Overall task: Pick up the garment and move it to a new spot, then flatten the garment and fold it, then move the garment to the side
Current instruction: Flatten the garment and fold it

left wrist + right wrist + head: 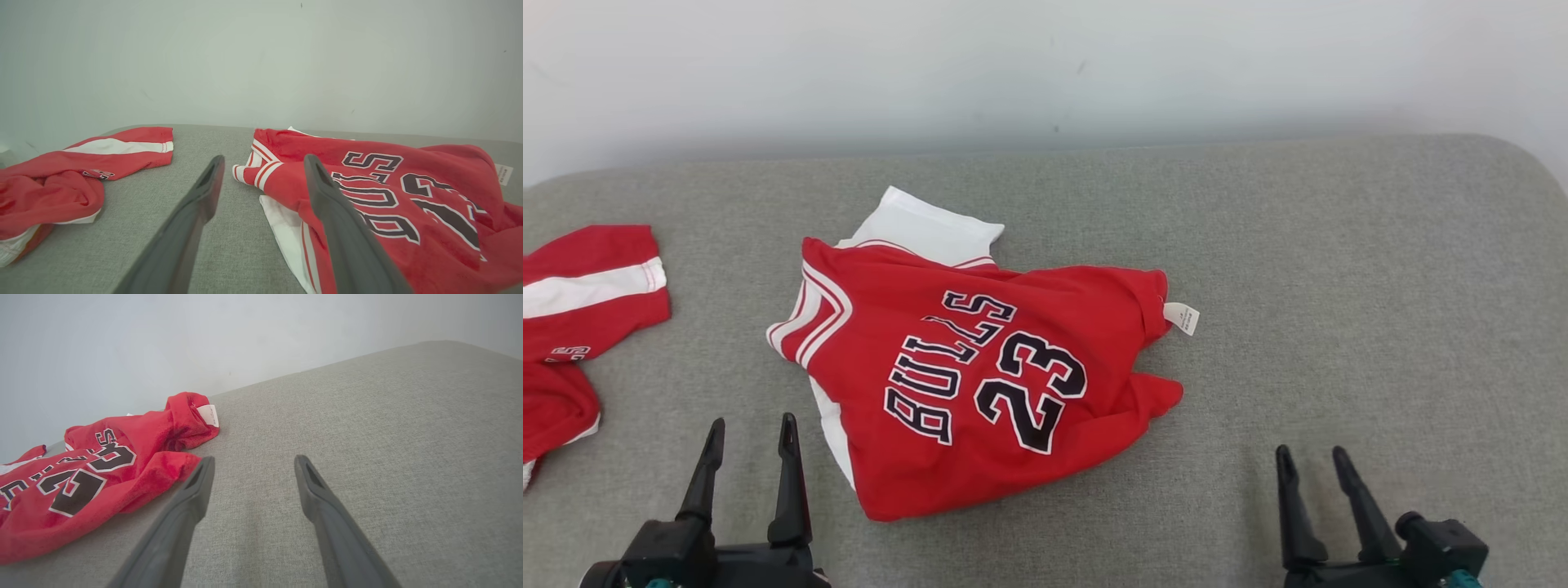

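Observation:
A red garment [980,376] with "BULLS 23" in black print and white trim lies rumpled in the middle of the grey padded surface [1339,286]. It also shows at the right of the left wrist view [388,192] and at the left of the right wrist view [94,477]. A white label [1182,318] sticks out at its right edge. My left gripper [752,429] stands open at the lower left, just short of the garment's white edge, nothing between its fingers. My right gripper [1311,457] stands open at the lower right, apart from the garment.
A second red piece of clothing with a white stripe [580,327] lies at the left edge of the surface, also seen as a red heap [69,179] in the left wrist view. A pale wall [1045,65] rises behind the surface. Bare grey padding spreads to the right.

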Robot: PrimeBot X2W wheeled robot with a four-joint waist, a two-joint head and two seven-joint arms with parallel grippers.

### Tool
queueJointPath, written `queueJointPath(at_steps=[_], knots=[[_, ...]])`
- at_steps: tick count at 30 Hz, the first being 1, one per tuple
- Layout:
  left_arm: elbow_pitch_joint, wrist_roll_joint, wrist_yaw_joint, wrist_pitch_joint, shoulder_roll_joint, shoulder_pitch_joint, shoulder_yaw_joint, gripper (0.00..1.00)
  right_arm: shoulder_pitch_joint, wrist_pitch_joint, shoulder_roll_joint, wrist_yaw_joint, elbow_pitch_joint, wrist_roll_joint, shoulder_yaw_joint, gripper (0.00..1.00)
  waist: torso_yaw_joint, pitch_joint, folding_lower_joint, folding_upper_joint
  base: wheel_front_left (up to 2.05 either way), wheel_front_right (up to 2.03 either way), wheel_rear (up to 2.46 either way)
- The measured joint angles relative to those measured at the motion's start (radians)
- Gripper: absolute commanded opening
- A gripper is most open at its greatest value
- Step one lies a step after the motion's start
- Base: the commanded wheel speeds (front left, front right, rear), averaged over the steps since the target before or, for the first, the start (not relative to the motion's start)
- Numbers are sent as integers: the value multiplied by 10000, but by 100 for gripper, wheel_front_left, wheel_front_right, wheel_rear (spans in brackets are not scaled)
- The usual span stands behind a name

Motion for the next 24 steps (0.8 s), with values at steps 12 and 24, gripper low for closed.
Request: queueJointPath(at_steps=[12, 24], knots=[[286, 144, -318, 0, -353, 178, 182, 100, -1565, 0, 4, 0, 1607, -426, 1200, 100, 489, -172, 0, 0, 0, 0, 0], [454, -6, -364, -2, -401, 94, -320, 100, -3700, 0, -96, 0, 5191, -867, 725, 100, 1355, -46, 0, 0, 0, 0, 0]])
